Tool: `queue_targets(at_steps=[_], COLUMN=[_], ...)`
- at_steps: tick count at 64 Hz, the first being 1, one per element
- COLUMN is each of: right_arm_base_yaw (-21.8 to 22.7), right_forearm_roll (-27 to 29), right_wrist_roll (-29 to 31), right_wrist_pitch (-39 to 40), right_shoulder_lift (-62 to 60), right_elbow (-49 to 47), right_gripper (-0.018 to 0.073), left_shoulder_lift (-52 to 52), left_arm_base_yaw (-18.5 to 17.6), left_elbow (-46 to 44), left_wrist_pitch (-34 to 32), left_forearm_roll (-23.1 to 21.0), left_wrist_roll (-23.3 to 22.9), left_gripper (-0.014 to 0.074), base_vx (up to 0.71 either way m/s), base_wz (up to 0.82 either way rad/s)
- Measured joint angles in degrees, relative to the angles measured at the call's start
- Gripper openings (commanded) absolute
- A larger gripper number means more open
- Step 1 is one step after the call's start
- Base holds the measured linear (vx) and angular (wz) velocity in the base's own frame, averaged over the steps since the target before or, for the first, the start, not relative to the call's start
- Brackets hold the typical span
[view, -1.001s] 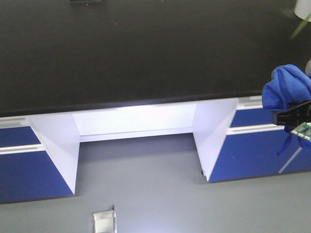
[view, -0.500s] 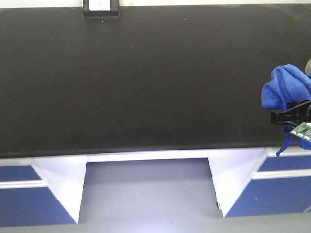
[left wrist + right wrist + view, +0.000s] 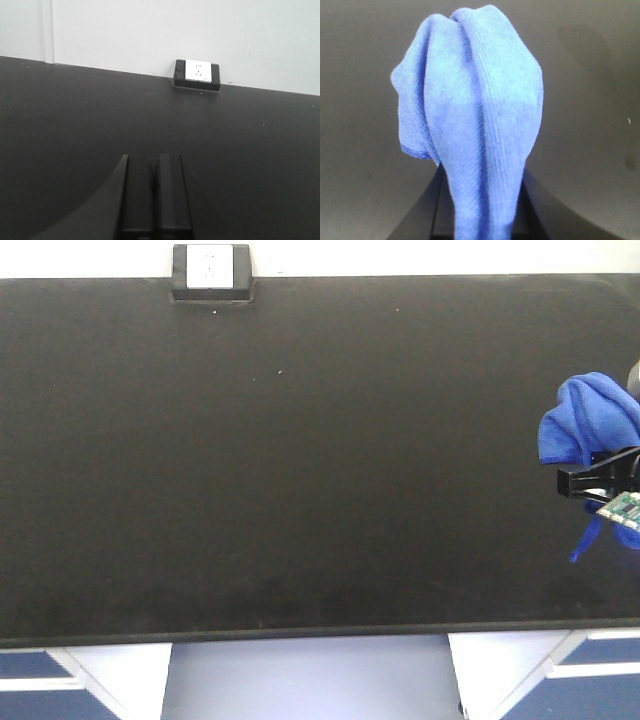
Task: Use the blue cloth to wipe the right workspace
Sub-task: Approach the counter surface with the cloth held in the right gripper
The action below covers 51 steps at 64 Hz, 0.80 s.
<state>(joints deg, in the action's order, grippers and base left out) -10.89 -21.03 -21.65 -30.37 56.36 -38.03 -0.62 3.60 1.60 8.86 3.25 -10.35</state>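
Note:
The right workspace (image 3: 300,460) is a wide matte black countertop that fills the front view. My right gripper (image 3: 590,480) is at the right edge, shut on the blue cloth (image 3: 585,420), which bunches up out of the jaws above the counter, its thin loop dangling below. In the right wrist view the blue cloth (image 3: 475,125) fills the middle and hides the jaws. My left gripper (image 3: 155,165) is shut and empty above the black counter (image 3: 75,125); it does not show in the front view.
A small black box with a white outlet face (image 3: 211,270) stands at the counter's back edge against the white wall, also seen from the left wrist (image 3: 197,74). White and blue cabinet fronts (image 3: 600,680) show under the counter's front edge.
The front view has moved forward: the counter fills more of the frame, the outlet box has come into view, the cabinets have dropped to the bottom edge. The right gripper still holds the cloth.

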Motion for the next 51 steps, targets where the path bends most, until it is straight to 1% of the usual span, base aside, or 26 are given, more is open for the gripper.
queue_targets(at_steps=[37,51], right_arm_base_yaw=[0.0,0.0], right_forearm_roll=[0.0,-2.04], right_wrist_roll=[0.0,0.0], right_wrist_pitch=[0.05,4.33], right_shoulder_lift=[0.0,0.28], right_elbow=[0.0,0.0], right_gripper=[0.0,0.0], left_shoulder_lift=[0.0,0.0], left_arm_base_yaw=[0.0,0.0], left_elbow=[0.0,0.0], left_wrist_pitch=[0.0,0.0], left_forearm_roll=[0.0,0.0], left_wrist_roll=[0.0,0.0], left_gripper=[-0.0006,-0.0006], base_vx=[0.04,0.0], base_wz=[0.01,0.0])
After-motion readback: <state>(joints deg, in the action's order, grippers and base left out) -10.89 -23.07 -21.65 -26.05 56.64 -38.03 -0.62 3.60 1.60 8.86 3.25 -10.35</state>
